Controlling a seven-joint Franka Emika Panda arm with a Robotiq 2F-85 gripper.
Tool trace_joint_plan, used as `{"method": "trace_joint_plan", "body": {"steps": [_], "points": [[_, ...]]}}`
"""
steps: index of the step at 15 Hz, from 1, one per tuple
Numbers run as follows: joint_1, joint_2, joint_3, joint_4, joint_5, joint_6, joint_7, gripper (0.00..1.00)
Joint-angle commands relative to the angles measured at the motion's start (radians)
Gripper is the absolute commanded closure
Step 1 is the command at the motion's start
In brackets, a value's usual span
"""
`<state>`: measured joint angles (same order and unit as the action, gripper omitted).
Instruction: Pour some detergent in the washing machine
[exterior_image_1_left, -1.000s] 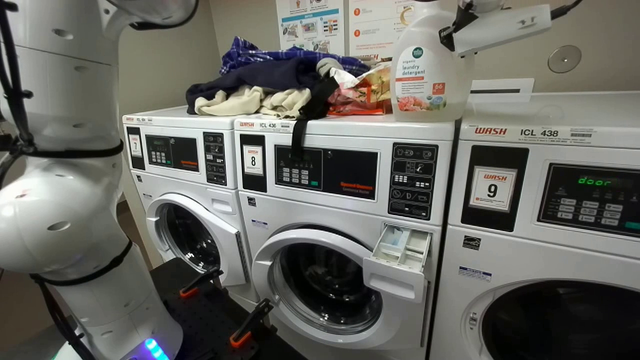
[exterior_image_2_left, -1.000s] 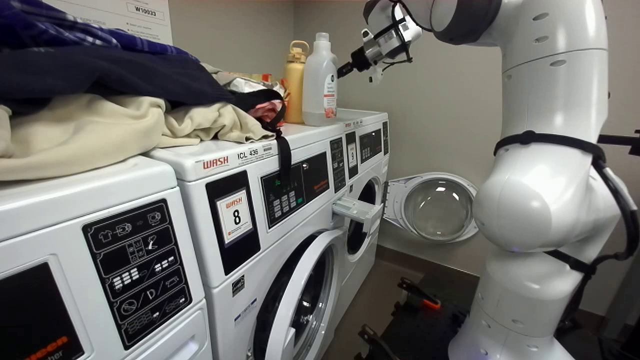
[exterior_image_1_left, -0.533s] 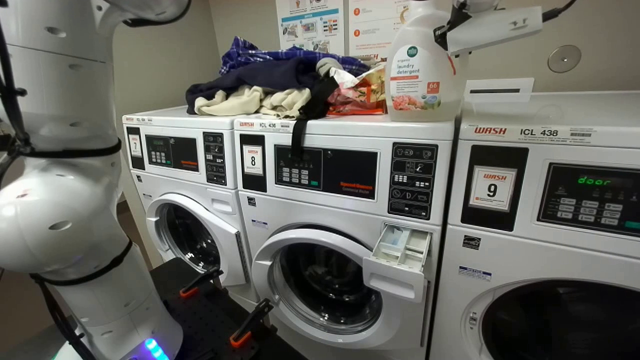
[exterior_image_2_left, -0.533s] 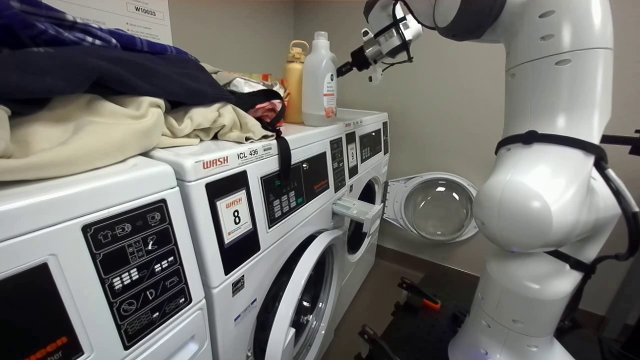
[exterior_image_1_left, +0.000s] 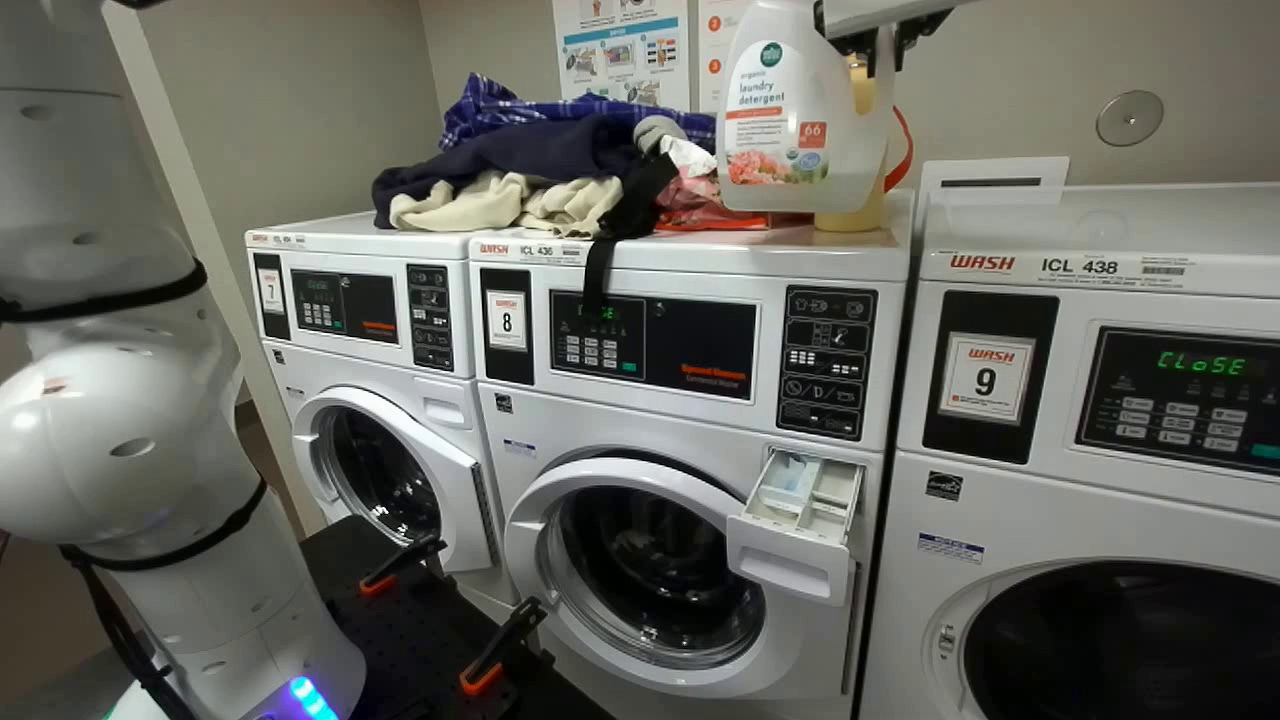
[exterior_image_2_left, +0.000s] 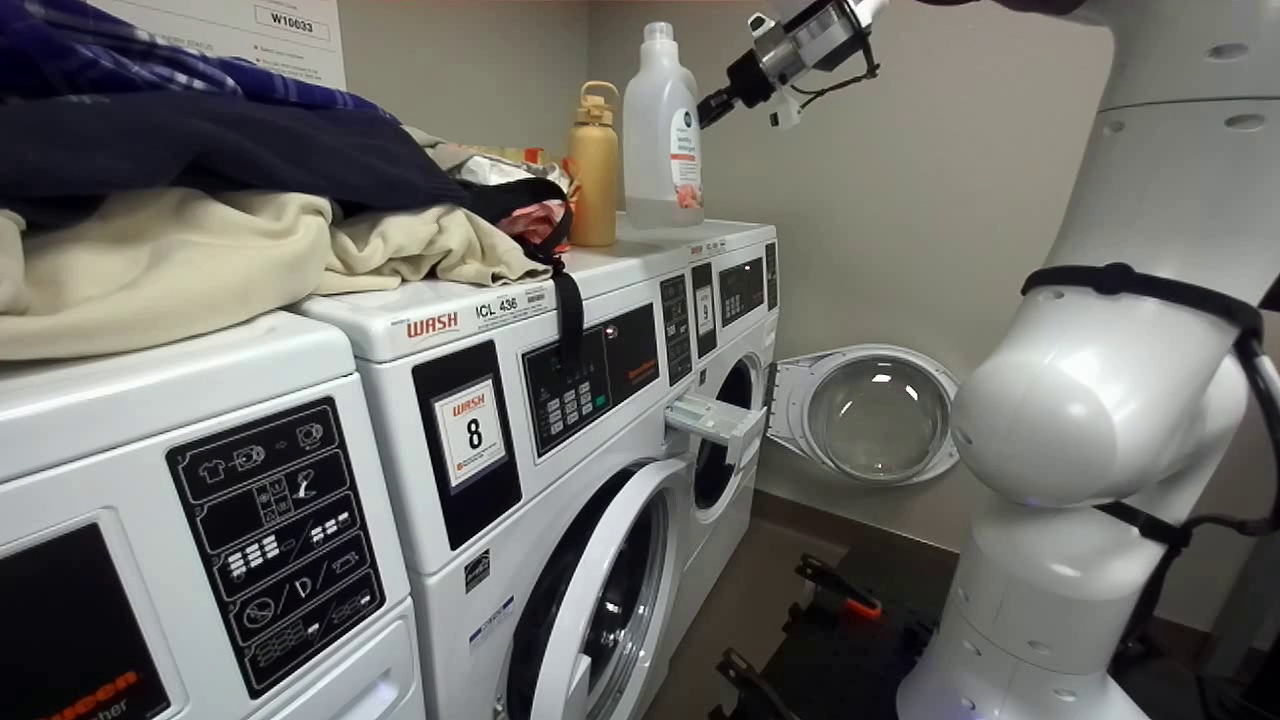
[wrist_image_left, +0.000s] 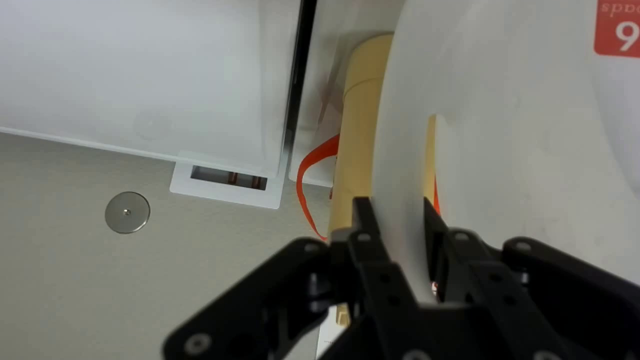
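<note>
- Large, translucent white plastic detergent jug with moulded handle and floral label: nearly upright, raised just clear of the top of the white front-loading washing machine numbered 8, over its right part.
- Black two-fingered gripper: jaws clamped on the jug's handle, one finger on each side, as the wrist view shows.
- White plastic dispenser drawer, divided into compartments: drawn out at the upper right of the machine's front. To its left, the round glass porthole door stands ajar.
- Tan cylindrical bottle with a looped lid: upright on the far side of the jug. A red strap curves just beside it.
- Heap of navy, cream and blue plaid clothes: to the left, across the machine tops. A black fabric strap hangs at its right end, over the front.
- White front-loader numbered 9: to the right, its display reading "CLOSE" in green; in an exterior view its round glass door is swung wide.
- White jointed robot arm: near side; a black platform lies beside its base.
</note>
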<state>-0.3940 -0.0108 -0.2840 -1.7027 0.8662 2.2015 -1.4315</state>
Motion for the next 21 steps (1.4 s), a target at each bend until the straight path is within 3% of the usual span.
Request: {"method": "trace_joint_plan", "body": {"steps": [1, 7, 13, 17, 21], "points": [[0.027, -0.169, -0.016, -0.135, -0.168, 0.056, 0.150, 0.91], [0.031, -0.306, -0.051, -0.297, -0.476, 0.095, 0.342, 0.91], [0.019, -0.359, -0.078, -0.411, -0.733, 0.121, 0.501, 0.91], [0.021, -0.356, -0.102, -0.468, -0.845, 0.093, 0.571, 0.91], [0.027, -0.324, -0.130, -0.505, -0.877, 0.026, 0.601, 0.91]]}}
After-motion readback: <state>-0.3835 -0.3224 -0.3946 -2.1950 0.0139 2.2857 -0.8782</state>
